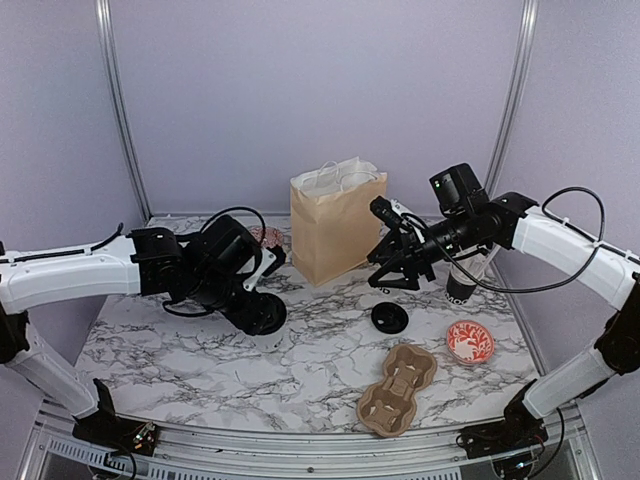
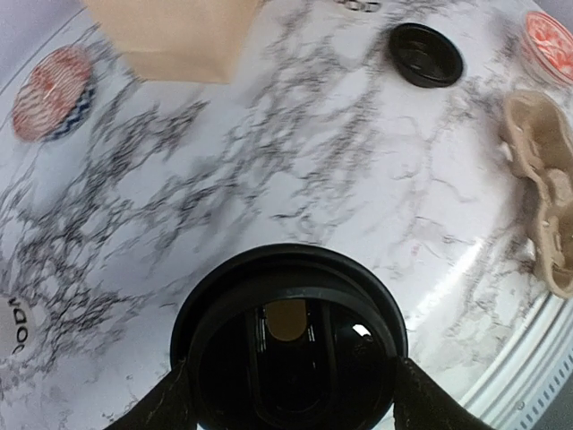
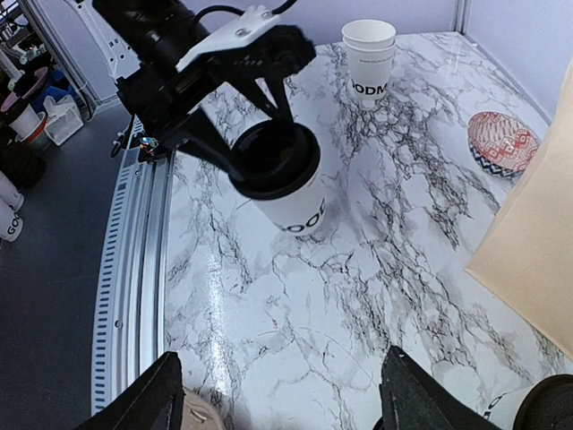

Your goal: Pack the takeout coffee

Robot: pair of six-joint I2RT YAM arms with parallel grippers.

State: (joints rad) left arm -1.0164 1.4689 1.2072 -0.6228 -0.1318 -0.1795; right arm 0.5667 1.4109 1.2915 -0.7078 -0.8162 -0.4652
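A white paper coffee cup point(image 3: 304, 210) with black lettering is held above the marble table left of centre, its black lid point(image 3: 273, 161) on top. My left gripper point(image 1: 258, 295) is shut on that lid point(image 2: 286, 331), one finger point(image 2: 161, 403) at each side of the rim; the right wrist view also shows this gripper point(image 3: 260, 143). My right gripper point(image 1: 392, 268) is open and empty, above the table in front of the brown paper bag point(image 1: 337, 230). Its fingertips point(image 3: 166, 394) frame bare marble. A stack of lidless white cups point(image 3: 369, 58) stands further left.
A loose black lid point(image 1: 389, 317) lies right of centre. A cardboard cup carrier point(image 1: 397, 392) lies near the front edge, with a red-patterned bowl point(image 1: 470, 342) to its right. A second bowl point(image 1: 268, 237) is left of the bag. A dark cup of white sticks point(image 1: 462, 285) stands at the right.
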